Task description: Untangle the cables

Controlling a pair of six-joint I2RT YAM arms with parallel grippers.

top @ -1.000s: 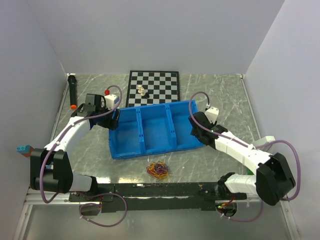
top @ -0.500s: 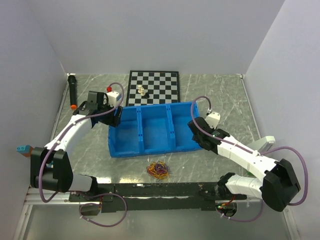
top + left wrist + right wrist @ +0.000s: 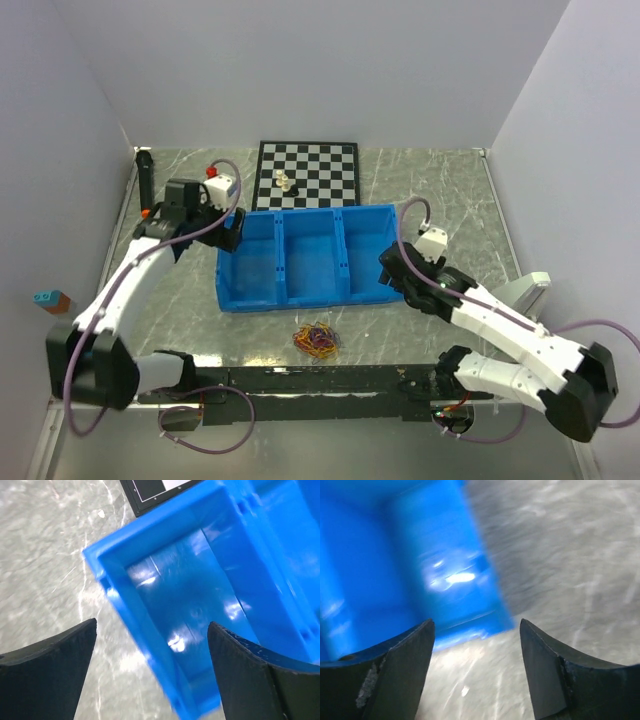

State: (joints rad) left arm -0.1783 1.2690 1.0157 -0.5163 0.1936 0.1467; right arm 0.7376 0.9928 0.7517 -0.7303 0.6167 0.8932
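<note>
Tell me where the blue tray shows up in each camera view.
Top view: blue tray at centre.
Left wrist: it fills centre and right.
Right wrist: it sits upper left, blurred.
Shared landmark: the grey marbled table beside it.

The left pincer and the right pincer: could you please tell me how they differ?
The left pincer hangs at the bin's far left corner, the right pincer at its near right corner. The left pincer's right finger is over the bin; the right pincer's left finger is. Both are open and empty.
</note>
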